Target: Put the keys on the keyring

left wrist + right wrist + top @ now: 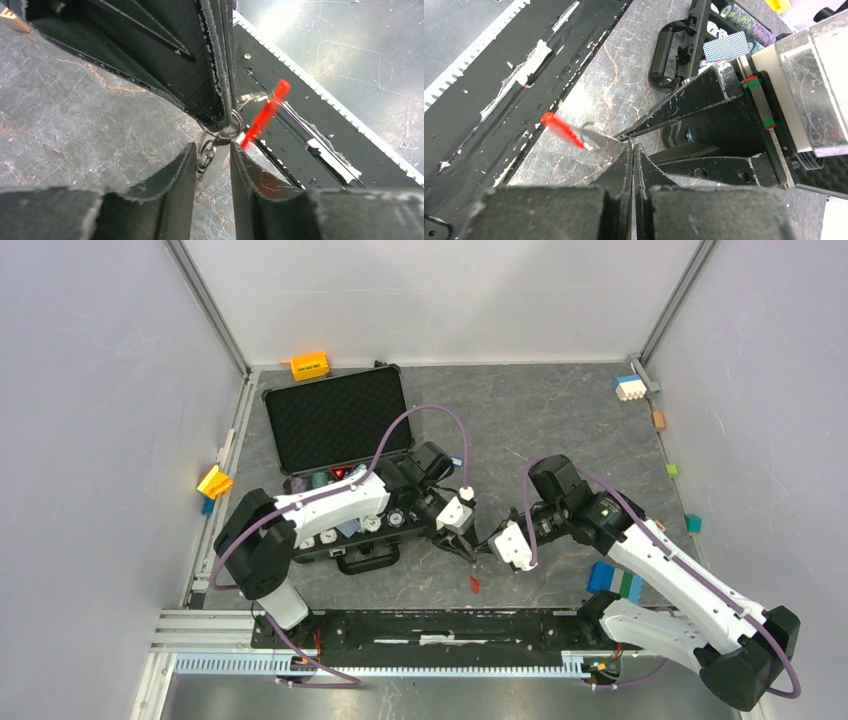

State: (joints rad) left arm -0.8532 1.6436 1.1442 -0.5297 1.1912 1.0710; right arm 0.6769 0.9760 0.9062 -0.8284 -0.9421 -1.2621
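Note:
The keyring hangs between my two grippers above the table in front of the case. Its silvery ring (231,124) is pinched in the tips of my right gripper (632,145), which is shut on it. The red strip (265,114) dangles from it; it also shows in the right wrist view (558,127) and the top view (474,583). My left gripper (214,150) meets the ring from the other side. Its jaws stand a narrow gap apart around a flat silvery key (216,162) and a small metal loop (206,156). No blue key head shows clearly.
The open black case (338,420) with poker chips (744,20) and its handle (663,55) stands just left of the grippers. The black base rail (440,625) runs along the near edge. Blue blocks (614,581) lie near the right arm; small blocks line the walls.

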